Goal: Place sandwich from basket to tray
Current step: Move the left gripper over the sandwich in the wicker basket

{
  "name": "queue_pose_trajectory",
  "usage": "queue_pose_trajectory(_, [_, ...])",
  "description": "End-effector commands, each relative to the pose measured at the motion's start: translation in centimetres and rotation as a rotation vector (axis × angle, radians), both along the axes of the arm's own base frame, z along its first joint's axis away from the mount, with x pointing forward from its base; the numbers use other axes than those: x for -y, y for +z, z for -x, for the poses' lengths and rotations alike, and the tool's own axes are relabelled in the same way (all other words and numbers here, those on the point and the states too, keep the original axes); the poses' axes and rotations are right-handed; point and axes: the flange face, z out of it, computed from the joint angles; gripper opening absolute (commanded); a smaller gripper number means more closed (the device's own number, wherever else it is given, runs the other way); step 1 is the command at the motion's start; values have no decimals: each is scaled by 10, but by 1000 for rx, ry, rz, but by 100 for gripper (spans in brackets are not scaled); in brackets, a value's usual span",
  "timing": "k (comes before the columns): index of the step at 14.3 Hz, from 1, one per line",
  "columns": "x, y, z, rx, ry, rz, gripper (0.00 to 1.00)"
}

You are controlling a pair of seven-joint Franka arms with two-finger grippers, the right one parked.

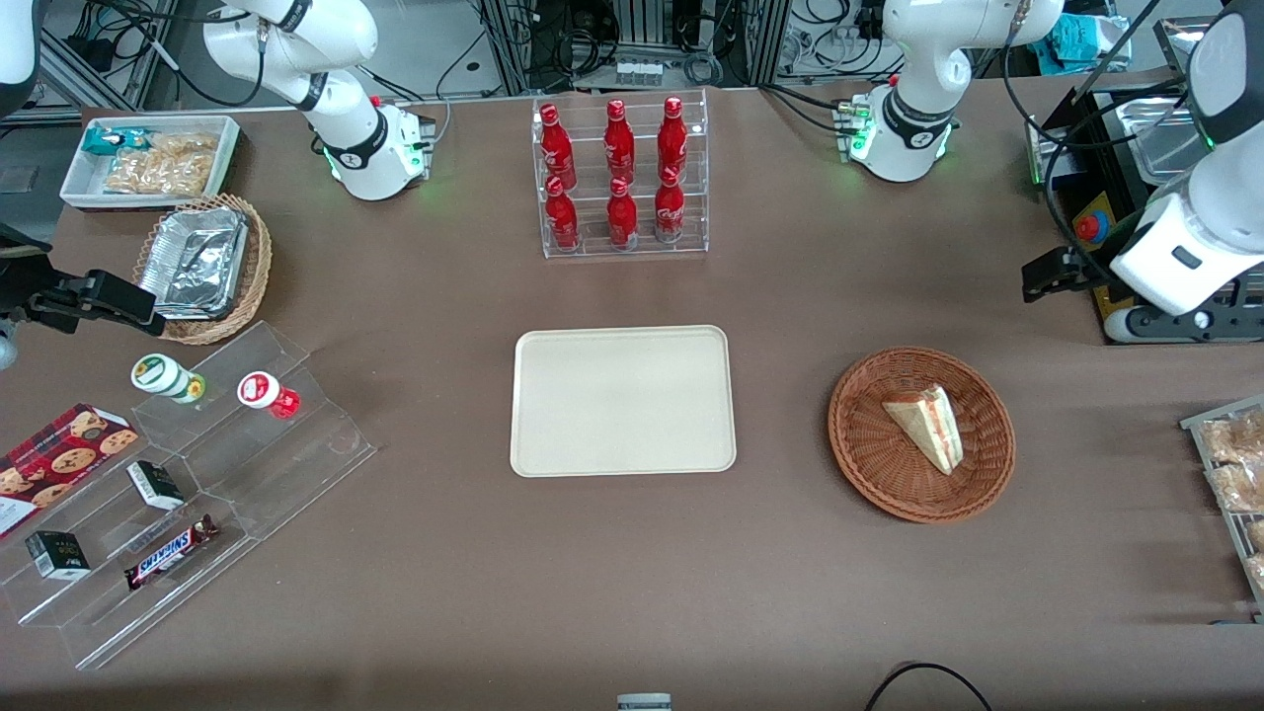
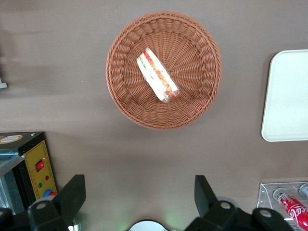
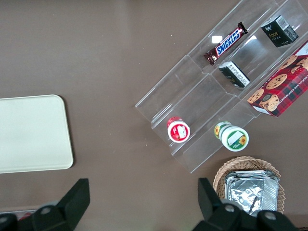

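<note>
- Claw (image 2: 139, 195): fingers spread wide, empty, above counter near round reddish-brown wicker basket (image 2: 126, 103).
- Triangular white-bread sandwich (image 2: 157, 75): likely soft, light; grip flat faces gently.

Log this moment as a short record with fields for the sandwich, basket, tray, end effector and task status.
sandwich: lying in the basket, filling edge visible
basket: round reddish-brown wicker, on the table toward the working arm's end, beside the tray
tray: cream rectangle at the table's middle, nothing on it
end effector: left arm's, open, high above the table, apart from the basket, holding nothing
bottle rack: six red bottles, farther from the front camera than the tray
task status: sandwich not yet picked up
</note>
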Motion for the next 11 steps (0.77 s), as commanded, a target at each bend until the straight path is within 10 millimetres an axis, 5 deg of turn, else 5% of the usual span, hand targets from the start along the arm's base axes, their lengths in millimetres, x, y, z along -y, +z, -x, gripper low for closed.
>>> queue_pose_trajectory(1, [3, -23, -6, -3, -26, -35, 100])
queue_pose_trajectory(3, [7, -42, -7, -10, -28, -52, 100])
queue_pose_trajectory(11, [19, -188, 8, 56, 55, -50, 100])
